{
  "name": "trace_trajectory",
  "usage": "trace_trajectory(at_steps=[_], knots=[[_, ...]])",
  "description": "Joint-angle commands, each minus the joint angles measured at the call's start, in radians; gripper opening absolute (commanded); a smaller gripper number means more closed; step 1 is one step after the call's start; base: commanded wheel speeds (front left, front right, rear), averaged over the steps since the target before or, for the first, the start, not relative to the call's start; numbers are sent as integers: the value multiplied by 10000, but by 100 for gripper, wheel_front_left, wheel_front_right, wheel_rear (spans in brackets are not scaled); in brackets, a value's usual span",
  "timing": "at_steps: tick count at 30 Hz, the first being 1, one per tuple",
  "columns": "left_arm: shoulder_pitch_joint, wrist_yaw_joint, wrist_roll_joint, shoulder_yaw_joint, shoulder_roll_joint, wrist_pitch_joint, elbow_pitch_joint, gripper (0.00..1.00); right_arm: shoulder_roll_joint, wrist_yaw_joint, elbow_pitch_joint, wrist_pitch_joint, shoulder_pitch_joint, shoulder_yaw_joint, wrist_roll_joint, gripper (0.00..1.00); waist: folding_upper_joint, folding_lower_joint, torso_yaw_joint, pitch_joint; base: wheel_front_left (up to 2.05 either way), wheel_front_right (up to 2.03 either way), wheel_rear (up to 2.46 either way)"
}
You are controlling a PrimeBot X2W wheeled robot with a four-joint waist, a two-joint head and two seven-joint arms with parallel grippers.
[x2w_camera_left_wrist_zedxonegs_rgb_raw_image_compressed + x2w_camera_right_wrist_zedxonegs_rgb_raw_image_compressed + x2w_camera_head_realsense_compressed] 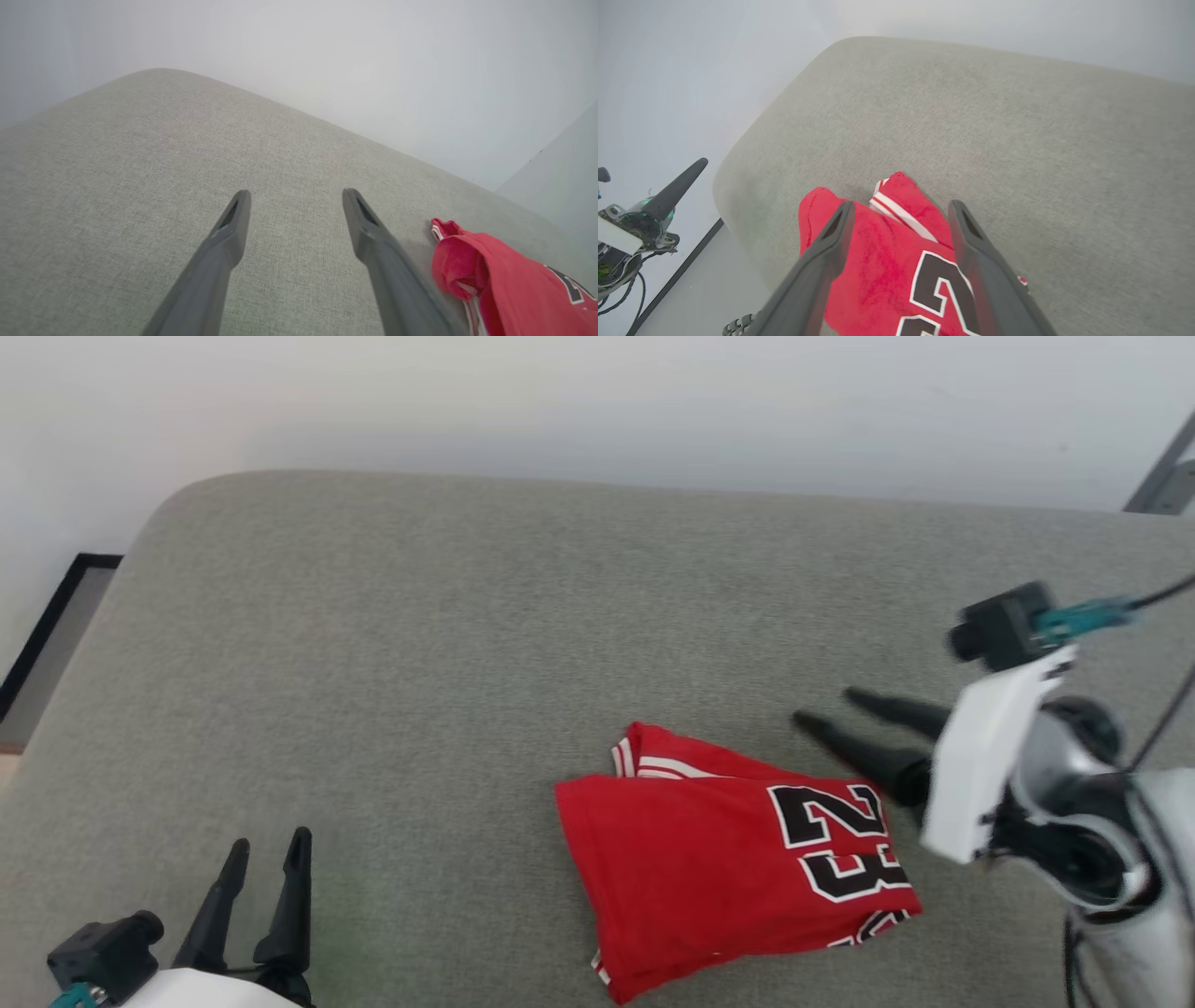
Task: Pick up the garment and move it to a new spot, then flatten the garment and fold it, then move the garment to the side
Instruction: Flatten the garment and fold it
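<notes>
We count one garment (728, 859), folded, near the grey cushion's (467, 616) front edge right of middle, and two grippers, the left gripper (271, 845) toward the front left and the right gripper (827, 707) just beside the garment, both with jaws spread and empty.

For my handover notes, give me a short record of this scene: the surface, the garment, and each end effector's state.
surface: grey upholstered cushion
garment: red jersey, folded, lying flat, number 23 facing up, striped trim at its far edge
left end effector: open, empty, well apart from the jersey
right end effector: open, at the jersey's numbered end, gripping nothing
</notes>
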Motion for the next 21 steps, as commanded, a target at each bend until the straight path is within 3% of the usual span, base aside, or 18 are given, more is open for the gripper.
trace_trajectory(at_steps=[1,9,14,19,21], knots=[[85,-25,71,89,43,-49,-55,100,-92,0,-75,-286,135,-184,-157,100,-1,0,-135,-36,0,0,0],[254,-25,299,471,143,-49,-283,100,-488,0,-74,-2635,714,-876,-900,100,-1,0,-687,-230,0,0,0],[423,-24,479,649,196,-49,-400,100,-719,0,366,-4152,1112,-925,-1207,100,-1,0,-945,-431,0,0,0],[799,-24,683,806,227,-49,-558,100,-803,0,1296,-6381,1774,-1081,-1655,100,-1,0,-1222,-780,0,0,0],[842,-25,702,846,221,-49,-577,100,-820,0,1448,-6677,1878,-1050,-1711,100,-1,0,-1261,-822,0,0,0]])
